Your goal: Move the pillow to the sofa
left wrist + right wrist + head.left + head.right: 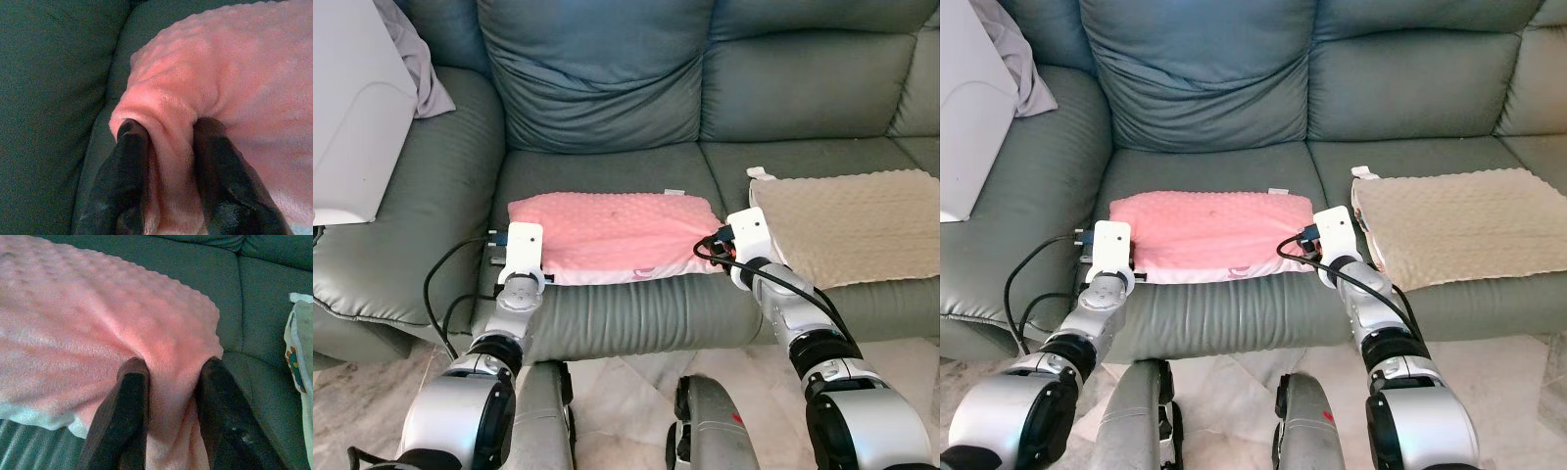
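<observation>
Looking down from the head camera, the big grey-green sofa [607, 88] takes up most of the frame, back cushions across the top and seat cushions through the middle. Upper left of the frame there's a white box-like thing [352, 108] sitting on the sofa arm with some pale lilac cloth [421, 69] just behind it. Right side, middle of the frame, a beige dimpled pillow [852, 220] lies flat on the right-hand seat.

The pink pillow [607, 230] is already on the sofa, lying flat on the left seat cushion with its front edge at the cushion's front lip. It's near the beige one but not touching it.

Both silver arms reach up from the bottom of the frame to the pink pillow's two front corners. The left gripper [168, 147] has its two black fingers [127, 147] closed down on a pinched-up fold of pink fabric at the pillow's left corner. The right gripper [171, 377] is doing the same at the right corner, with pink fabric bunched between its fingers.
</observation>
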Controlling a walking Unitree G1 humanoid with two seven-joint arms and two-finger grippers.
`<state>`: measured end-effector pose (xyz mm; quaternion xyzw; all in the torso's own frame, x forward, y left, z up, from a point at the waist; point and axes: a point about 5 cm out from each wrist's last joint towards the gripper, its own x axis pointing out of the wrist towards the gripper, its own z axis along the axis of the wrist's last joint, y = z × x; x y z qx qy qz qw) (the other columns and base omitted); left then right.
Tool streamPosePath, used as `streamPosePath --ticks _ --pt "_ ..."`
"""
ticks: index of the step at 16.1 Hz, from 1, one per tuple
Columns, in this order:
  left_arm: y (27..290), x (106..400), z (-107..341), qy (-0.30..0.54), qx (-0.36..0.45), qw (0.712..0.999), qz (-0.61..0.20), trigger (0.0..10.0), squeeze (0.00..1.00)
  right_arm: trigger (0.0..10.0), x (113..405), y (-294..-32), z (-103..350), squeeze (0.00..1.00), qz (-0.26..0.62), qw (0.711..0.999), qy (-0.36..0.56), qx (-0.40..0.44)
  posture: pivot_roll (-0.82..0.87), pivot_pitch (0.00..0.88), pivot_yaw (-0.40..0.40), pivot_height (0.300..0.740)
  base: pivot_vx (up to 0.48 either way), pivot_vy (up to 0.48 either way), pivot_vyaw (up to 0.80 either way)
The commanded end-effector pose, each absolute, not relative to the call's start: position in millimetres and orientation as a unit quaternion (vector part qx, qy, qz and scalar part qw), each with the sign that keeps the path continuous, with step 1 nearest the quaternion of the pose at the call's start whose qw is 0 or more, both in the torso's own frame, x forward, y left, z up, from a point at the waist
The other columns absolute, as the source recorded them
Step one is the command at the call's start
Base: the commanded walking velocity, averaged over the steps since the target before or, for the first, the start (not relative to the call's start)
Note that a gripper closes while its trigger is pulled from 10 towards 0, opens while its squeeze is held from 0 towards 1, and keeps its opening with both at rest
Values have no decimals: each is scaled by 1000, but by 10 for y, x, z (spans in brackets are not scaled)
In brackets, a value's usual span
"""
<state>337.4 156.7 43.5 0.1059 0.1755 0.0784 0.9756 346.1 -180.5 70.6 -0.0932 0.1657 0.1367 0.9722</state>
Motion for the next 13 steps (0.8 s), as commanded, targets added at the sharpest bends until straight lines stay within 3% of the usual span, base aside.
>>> streamPosePath --ticks 1,8,13 --pt "1668 3349 398 194 119 969 96 10000 1000 10000 3466 -1870 707 1000 118 974 168 -100 -51 184 -3 637 0 0 0" --pt "1887 3280 423 167 206 961 72 10000 1000 10000 3403 -2010 611 1000 45 974 183 -125 -9 89 18 637 0 0 0" --pt "1990 3054 413 138 220 962 82 10000 1000 10000 3213 -1851 485 1000 58 982 150 -101 8 0 22 637 0 0 0"
